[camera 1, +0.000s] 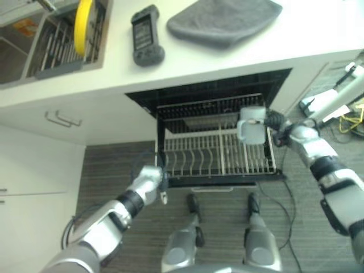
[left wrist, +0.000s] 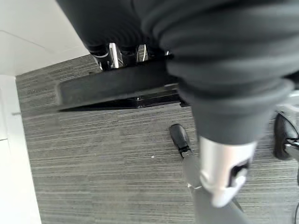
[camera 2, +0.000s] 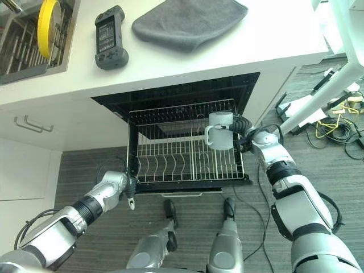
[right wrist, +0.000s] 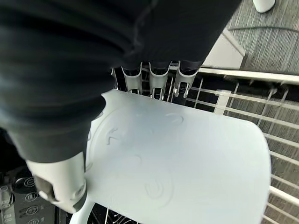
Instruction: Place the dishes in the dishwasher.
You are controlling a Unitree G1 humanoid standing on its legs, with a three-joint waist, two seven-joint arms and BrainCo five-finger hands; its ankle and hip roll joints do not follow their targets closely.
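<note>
My right hand [camera 2: 245,138] holds a pale grey-white mug [camera 2: 219,131] with a side handle, fingers [right wrist: 159,78] curled over its far edge and thumb on the near side, so it is clamped round it; the mug hangs above the right half of the pulled-out wire dishwasher rack [camera 2: 170,162], near the back, whether it touches the wires I cannot tell; the rack sticks out from the dark dishwasher opening [camera 2: 170,96] under the white countertop [camera 2: 273,40].

My left hand [camera 2: 116,185] is at the rack's front left corner, low by the black front edge [left wrist: 112,86] (fingers spread open).

On the countertop: a folded dark grey cloth [camera 2: 190,20] above the opening; a black handheld controller-like device [camera 2: 110,37] just left of it, apart from it; further left a sink rack of metal bars [camera 1: 65,42] with a yellow plate [camera 1: 84,23] standing upright on edge in it.

White cabinet front with a metal handle [camera 1: 61,119] left of the dishwasher; grey striped carpet floor [camera 1: 108,176] below.
</note>
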